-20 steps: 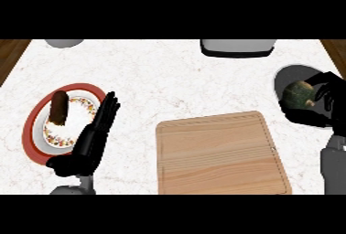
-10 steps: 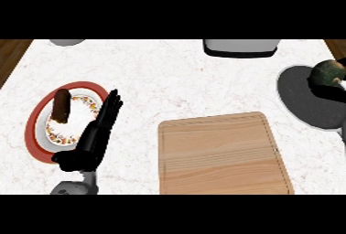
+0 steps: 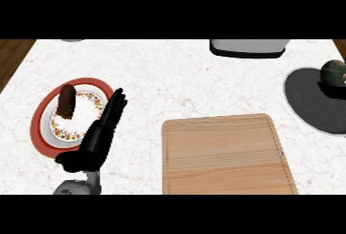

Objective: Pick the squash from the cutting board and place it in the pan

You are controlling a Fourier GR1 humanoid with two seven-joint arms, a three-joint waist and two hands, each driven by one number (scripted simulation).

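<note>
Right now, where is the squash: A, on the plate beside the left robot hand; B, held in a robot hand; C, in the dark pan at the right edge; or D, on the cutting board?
B: the dark green squash is held in the right robot hand above the dark pan at the right edge, while the cutting board is bare and the left robot hand rests open beside the plate.
</note>
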